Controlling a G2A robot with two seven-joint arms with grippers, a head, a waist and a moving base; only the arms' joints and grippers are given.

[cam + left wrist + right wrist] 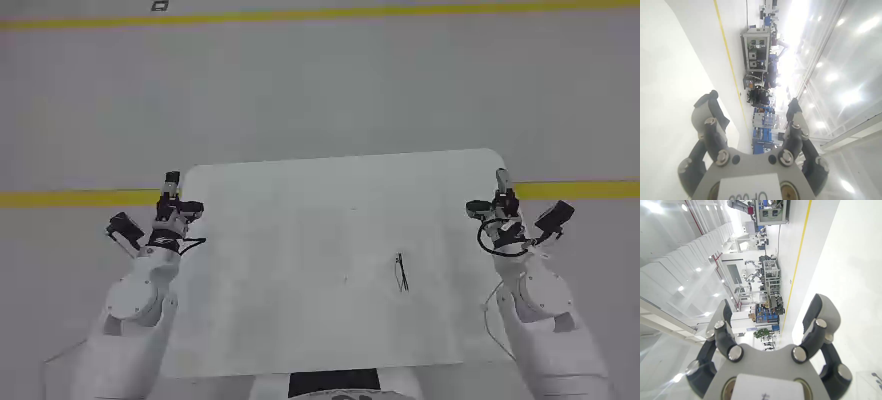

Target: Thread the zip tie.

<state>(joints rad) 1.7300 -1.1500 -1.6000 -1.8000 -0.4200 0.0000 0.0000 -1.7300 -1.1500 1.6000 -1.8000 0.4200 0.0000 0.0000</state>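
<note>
Left gripper (753,99): we find it at the left edge of the table (280,200), up off the surface, jaws spread wide, nothing between them.

Table centre: bare white top.

Zip tie (401,272): right of centre, toward the near side, a thin dark strip lying flat on the table. It is too fine for us to tell which end is the head and which the tail, or whether it is doubled over. It touches neither gripper and lies well apart from both, though nearer the right one.

Right gripper (771,300): at the right edge of the table, raised, jaws likewise wide and empty.

Progress, our judgement: nothing is done yet. The tie has not been picked up, no loop is formed, and the tail is not in the head. Left to do: grasp both ends, line them up, feed the tail through.
</note>
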